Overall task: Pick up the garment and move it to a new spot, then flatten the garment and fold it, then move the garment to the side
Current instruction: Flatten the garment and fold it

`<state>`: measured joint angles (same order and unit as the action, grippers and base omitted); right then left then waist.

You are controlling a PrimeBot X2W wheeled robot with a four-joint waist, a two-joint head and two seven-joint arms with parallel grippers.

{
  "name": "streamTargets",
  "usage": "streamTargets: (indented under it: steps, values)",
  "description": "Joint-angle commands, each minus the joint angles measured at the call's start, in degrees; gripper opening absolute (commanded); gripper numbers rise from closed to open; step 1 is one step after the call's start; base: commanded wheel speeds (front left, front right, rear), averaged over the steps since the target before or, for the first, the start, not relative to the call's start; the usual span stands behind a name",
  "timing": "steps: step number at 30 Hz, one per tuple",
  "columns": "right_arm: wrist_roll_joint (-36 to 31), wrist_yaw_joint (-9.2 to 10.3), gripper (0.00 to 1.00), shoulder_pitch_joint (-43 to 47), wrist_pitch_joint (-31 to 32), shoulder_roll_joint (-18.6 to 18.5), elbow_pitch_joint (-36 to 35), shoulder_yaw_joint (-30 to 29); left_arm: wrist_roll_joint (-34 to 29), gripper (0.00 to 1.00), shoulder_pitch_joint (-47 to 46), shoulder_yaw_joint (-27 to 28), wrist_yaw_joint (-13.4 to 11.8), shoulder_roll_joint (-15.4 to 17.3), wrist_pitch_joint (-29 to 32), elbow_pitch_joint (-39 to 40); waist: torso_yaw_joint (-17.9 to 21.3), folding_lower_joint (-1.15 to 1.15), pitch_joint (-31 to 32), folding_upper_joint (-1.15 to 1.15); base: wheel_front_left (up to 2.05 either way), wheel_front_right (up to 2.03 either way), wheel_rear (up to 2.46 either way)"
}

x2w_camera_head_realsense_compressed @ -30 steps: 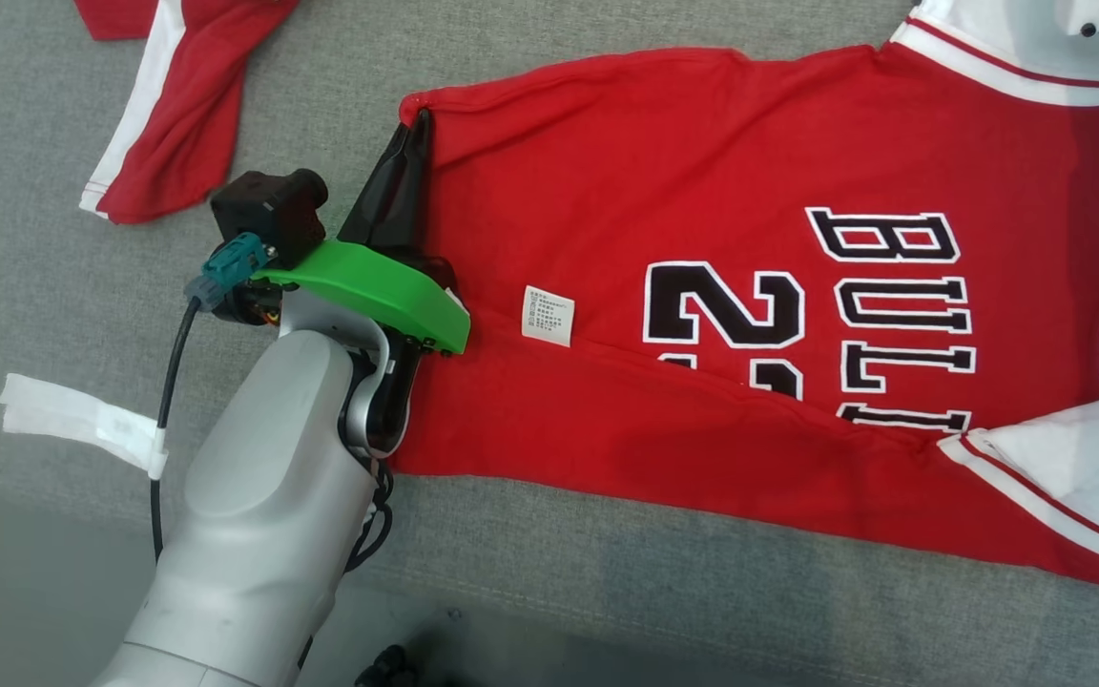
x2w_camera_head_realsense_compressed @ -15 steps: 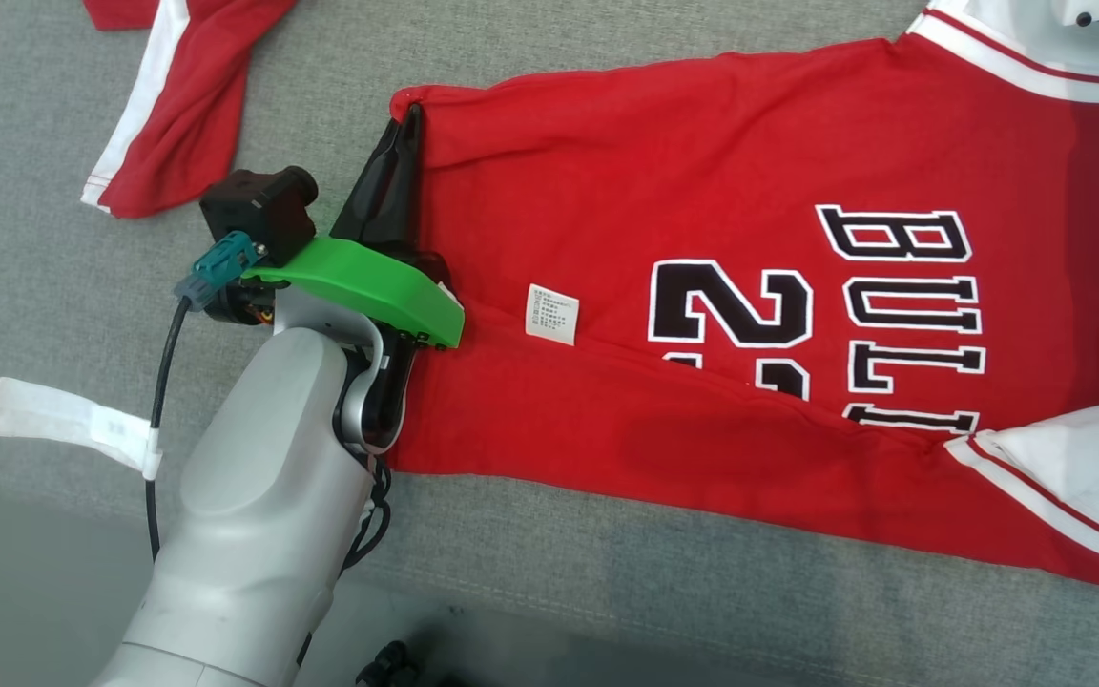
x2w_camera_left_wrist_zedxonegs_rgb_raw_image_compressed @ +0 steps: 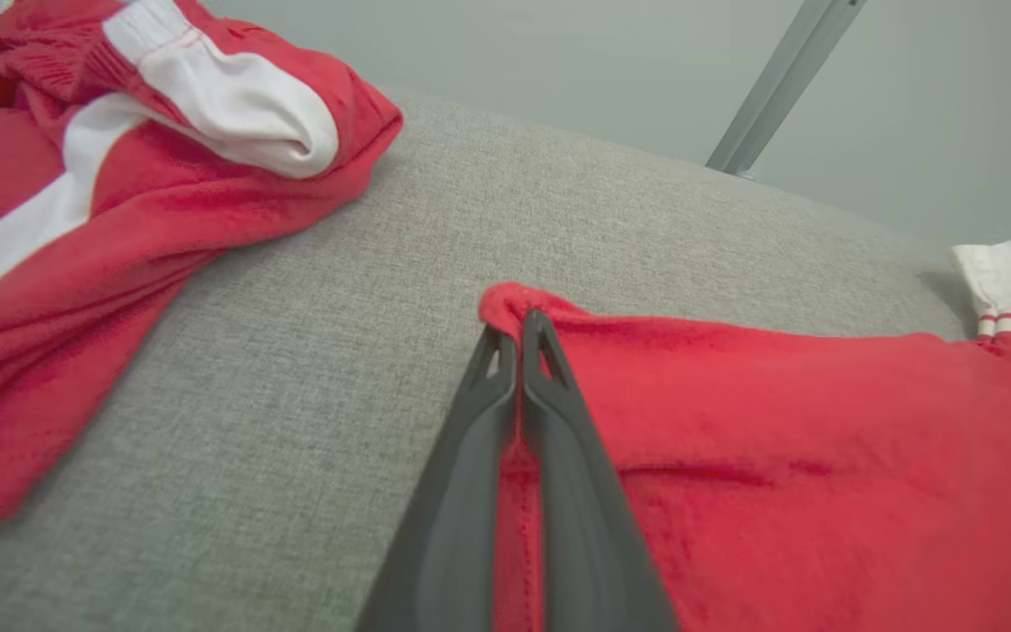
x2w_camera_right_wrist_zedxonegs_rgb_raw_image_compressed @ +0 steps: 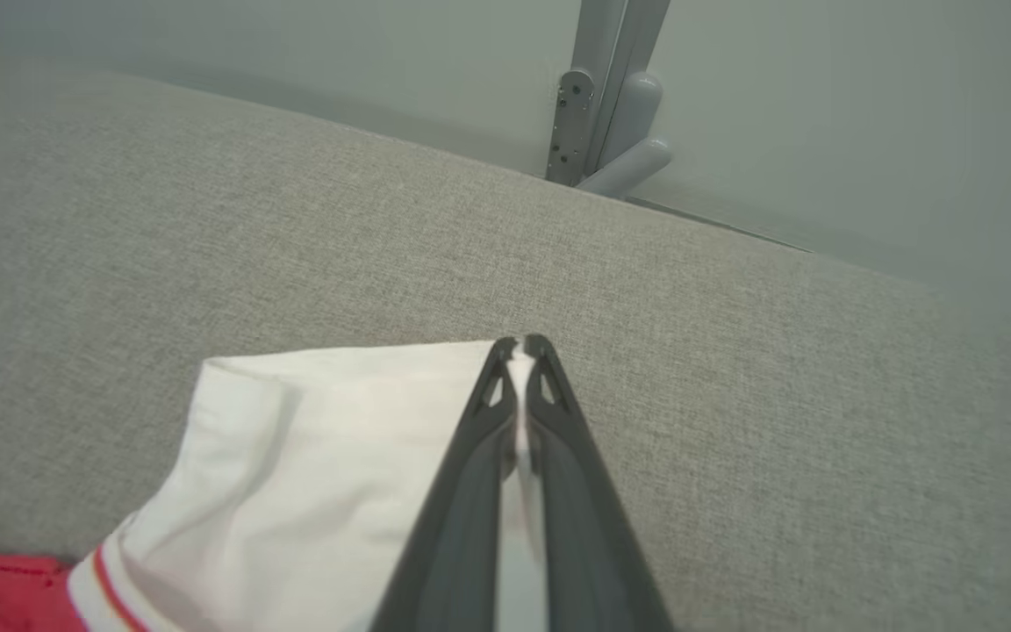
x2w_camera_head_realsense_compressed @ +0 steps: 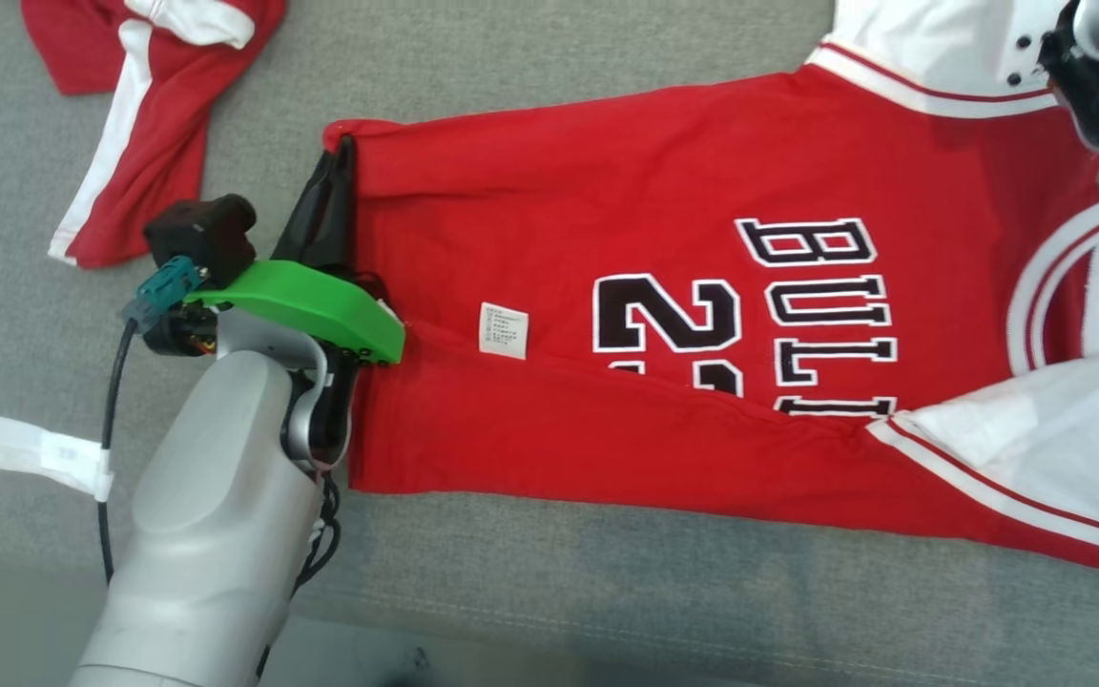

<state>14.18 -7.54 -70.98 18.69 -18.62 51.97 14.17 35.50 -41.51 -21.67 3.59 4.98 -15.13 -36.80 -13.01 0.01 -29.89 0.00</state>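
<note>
A crumpled red-and-white cloth (x2w_camera_head_realsense_compressed: pixel 168 143) lies on grey upholstery, and white tape (x2w_camera_head_realsense_compressed: pixel 15 450) is stuck to the left arm's cable.

Even soft light, faint shadows, slight blur.

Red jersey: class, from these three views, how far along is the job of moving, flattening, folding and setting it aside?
Done: the jersey lies spread on the grey cushion, its near edge already folded over the number. In hand: the left end effector pinches the far hem corner and the right end effector pinches the white sleeve, likely for the next fold. Left: finishing the fold and moving it aside.
</note>
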Motion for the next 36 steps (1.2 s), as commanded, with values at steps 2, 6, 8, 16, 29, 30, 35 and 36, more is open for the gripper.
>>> streamTargets:
  steps: [2, 6, 8, 16, 29, 30, 35, 36]
  values:
    - [2.88, 0.10, 0.00, 2.76, -1.48, -1.19, -2.63, 1.85, -0.52, 0.00, 1.03, 0.44, -0.09, 1.41, -0.05, -0.20, 3.63, -0.01, 3.71, 0.00, 0.00, 0.00, 0.00]
    - [7.82, 0.10, 0.00, 7.23, -3.21, -3.11, -7.84, 4.54, -0.66, 0.00, 1.85, 0.51, -0.27, 2.79, 0.16, 0.14, 5.74, -0.01, 6.54, 0.00, 0.00, 0.00, 0.00]
    - [10.06, 0.10, 0.00, 9.81, -3.90, -4.12, -10.60, 5.59, -0.73, 0.00, 2.50, 0.51, -0.51, 3.38, 0.25, 0.57, 6.63, -0.01, 7.98, 0.00, 0.00, 0.00, 0.00]
    - [17.52, 0.10, 0.00, 23.03, -6.29, -7.17, -23.18, 7.29, -0.43, 0.00, 8.44, 0.48, -1.70, 6.24, 1.41, 5.34, 9.65, -0.01, 12.99, 0.00, 0.00, 0.00, 0.00]
    - [22.69, 0.09, 0.00, 48.47, -9.72, -7.25, -38.71, -2.91, 0.36, 0.00, 25.46, 0.49, -7.35, 9.04, 2.64, 20.21, 11.27, -0.01, 16.74, 0.00, 0.00, 0.00, 0.00]
    - [22.74, 0.09, 0.00, 50.17, -9.53, -6.85, -39.66, -3.56, 0.78, 0.00, 26.53, 0.66, -7.75, 9.11, 2.72, 20.75, 11.30, -0.01, 16.83, 0.00, 0.00, 0.00, 0.00]
    - [22.12, 0.09, 0.00, 56.91, -8.93, -4.18, -43.48, -5.30, 1.76, 0.00, 30.58, 0.62, -8.78, 8.87, 2.87, 20.92, 11.70, -0.01, 17.11, 0.00, 0.00, 0.00, 0.00]
    - [21.76, 0.09, 0.00, 57.53, -9.15, -3.76, -43.59, -5.37, 1.95, 0.00, 30.91, 0.64, -8.80, 8.68, 2.73, 20.56, 11.73, -0.01, 17.17, 0.00, 0.00, 0.00, 0.00]
